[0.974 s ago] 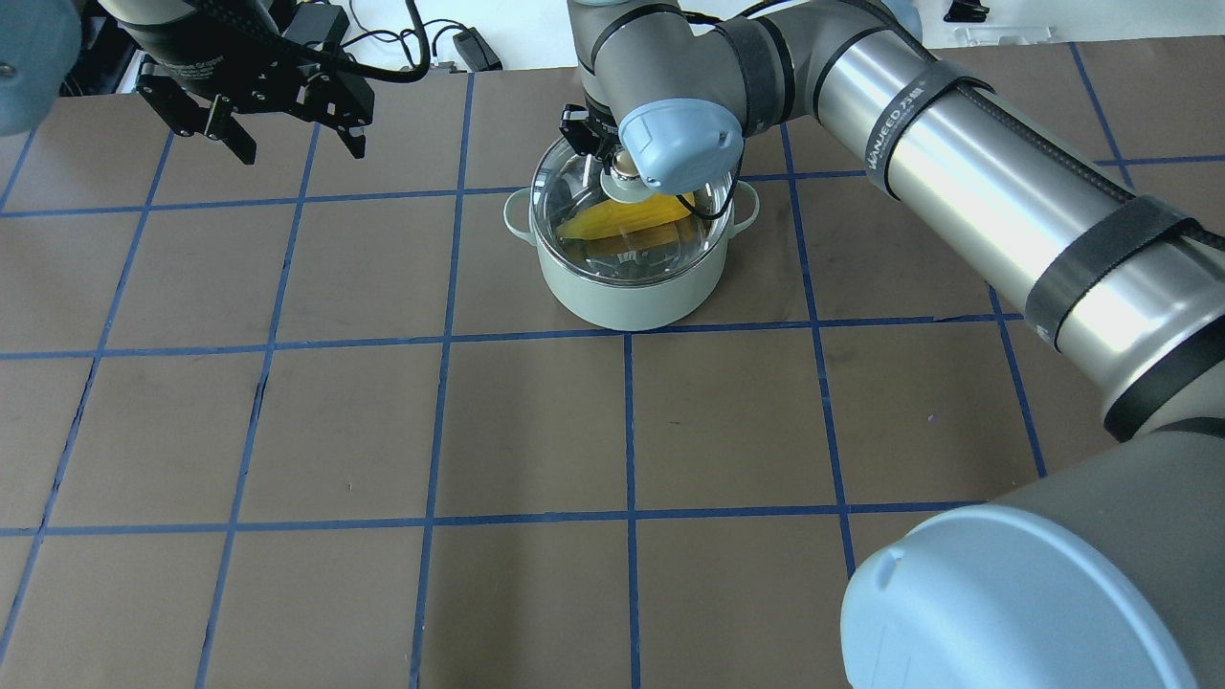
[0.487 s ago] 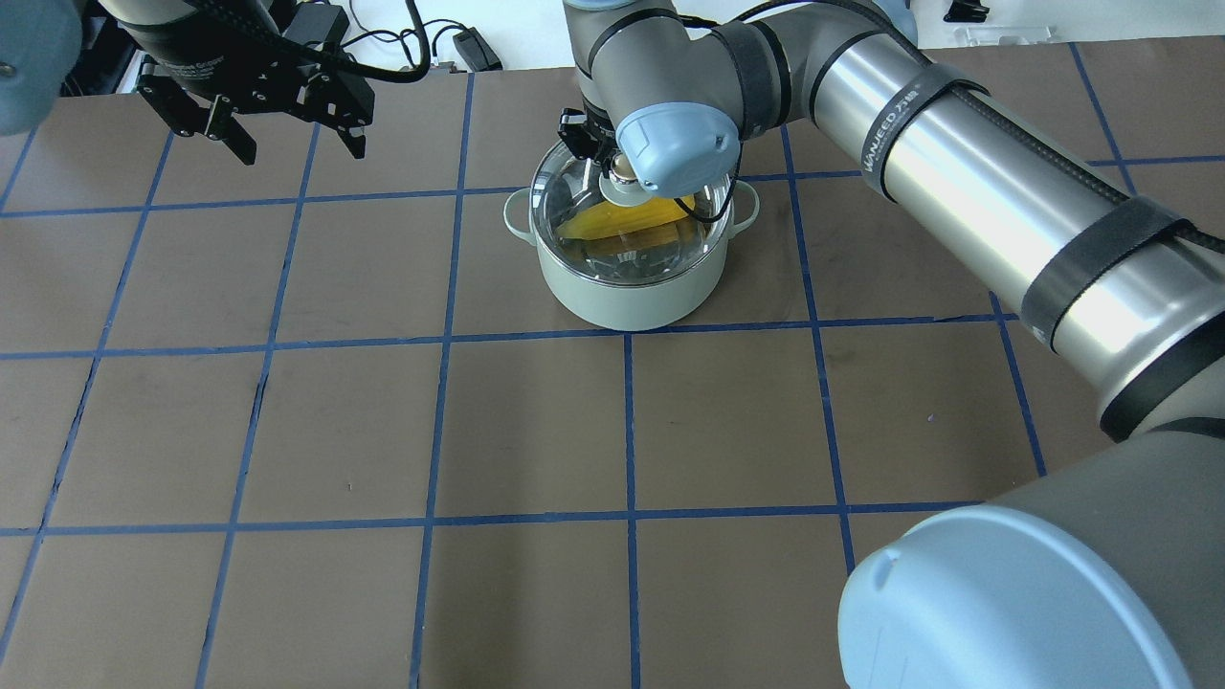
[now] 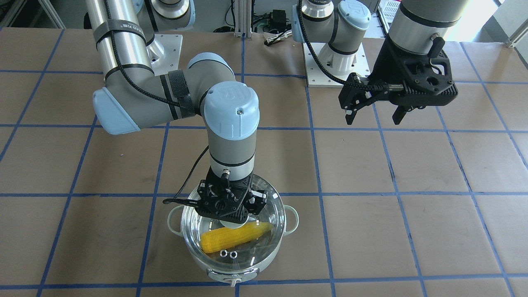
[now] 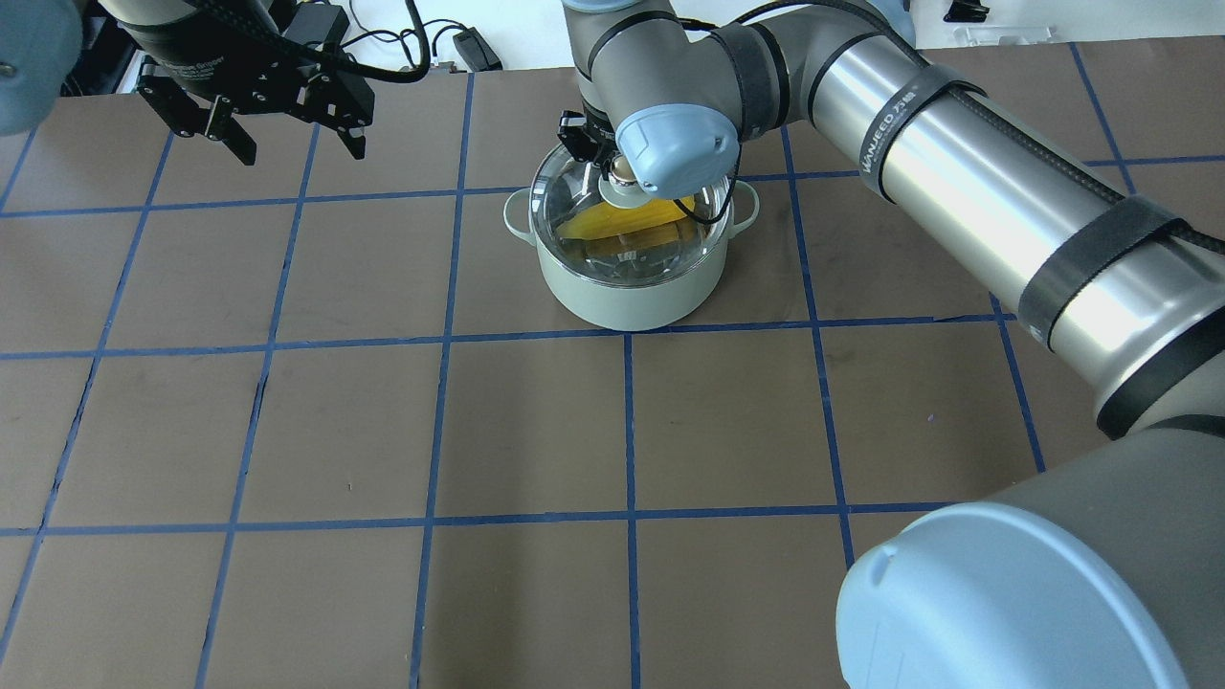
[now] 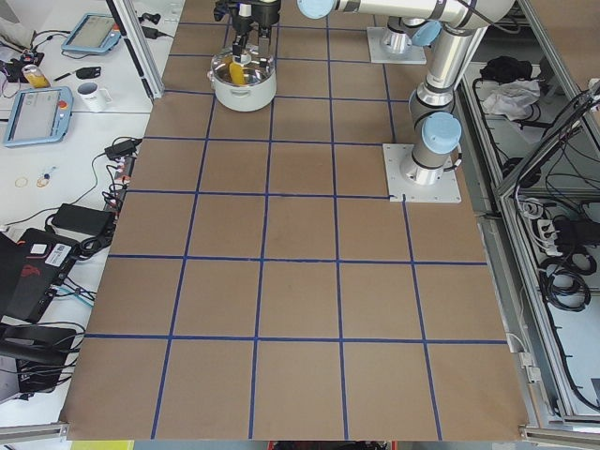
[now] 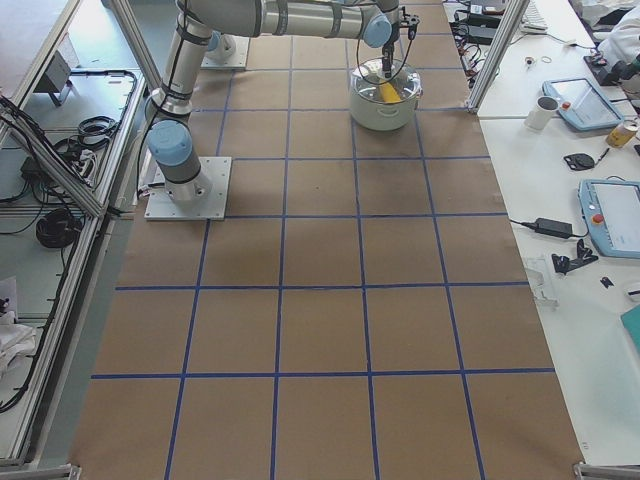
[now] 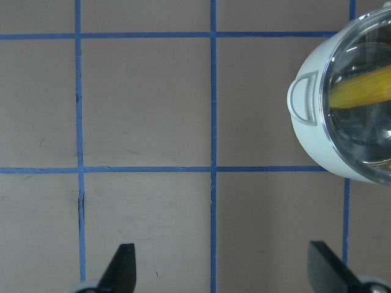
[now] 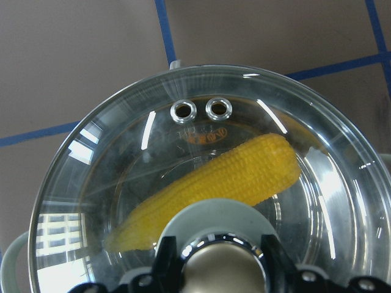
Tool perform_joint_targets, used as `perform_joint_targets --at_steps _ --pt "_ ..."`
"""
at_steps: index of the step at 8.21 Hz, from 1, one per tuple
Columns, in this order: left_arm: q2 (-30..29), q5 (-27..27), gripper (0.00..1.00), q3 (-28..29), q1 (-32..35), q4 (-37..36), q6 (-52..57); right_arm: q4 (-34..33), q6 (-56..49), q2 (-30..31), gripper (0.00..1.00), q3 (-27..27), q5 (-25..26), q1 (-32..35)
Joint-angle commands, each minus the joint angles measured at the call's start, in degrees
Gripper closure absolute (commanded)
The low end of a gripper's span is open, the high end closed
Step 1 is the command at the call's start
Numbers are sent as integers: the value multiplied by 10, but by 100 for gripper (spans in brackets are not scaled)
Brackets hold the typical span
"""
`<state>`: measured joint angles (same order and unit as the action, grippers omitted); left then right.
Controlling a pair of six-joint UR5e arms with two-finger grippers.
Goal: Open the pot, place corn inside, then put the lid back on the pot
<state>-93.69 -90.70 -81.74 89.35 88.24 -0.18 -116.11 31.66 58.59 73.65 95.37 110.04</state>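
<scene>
The mint-green pot stands on the far middle of the table. The yellow corn lies inside it, seen through the clear glass lid, which sits on the pot's rim. My right gripper is straight above the pot, and its fingers are closed around the lid's beige ball knob. The two vent rings show in the right wrist view. My left gripper hangs open and empty above the table, well to the left of the pot. The left wrist view shows the pot's handle at its right edge.
The table is covered in brown paper with a blue tape grid. Cables and adapters lie beyond the far edge. Side benches with tablets and a mug flank the table's end.
My right wrist has shifted very slightly over the pot. The lid, pot and corn stay where they were, and the left arm has not moved.
</scene>
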Motion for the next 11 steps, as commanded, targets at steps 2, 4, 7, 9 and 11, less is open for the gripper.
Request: perform_joint_targets --at_steps 2,4,7,9,11 --pt "0 0 0 0 0 0 0 0 -28 -3 17 0 -2 0" --pt "0 0 0 0 0 0 0 1 -32 0 0 0 -4 -1" --pt "0 0 0 0 0 0 0 23 -58 64 0 11 -16 -8" --pt "1 0 0 0 0 0 0 73 -77 172 0 73 -23 -43" --pt "1 0 0 0 -1 1 0 165 -178 291 0 121 -23 -100"
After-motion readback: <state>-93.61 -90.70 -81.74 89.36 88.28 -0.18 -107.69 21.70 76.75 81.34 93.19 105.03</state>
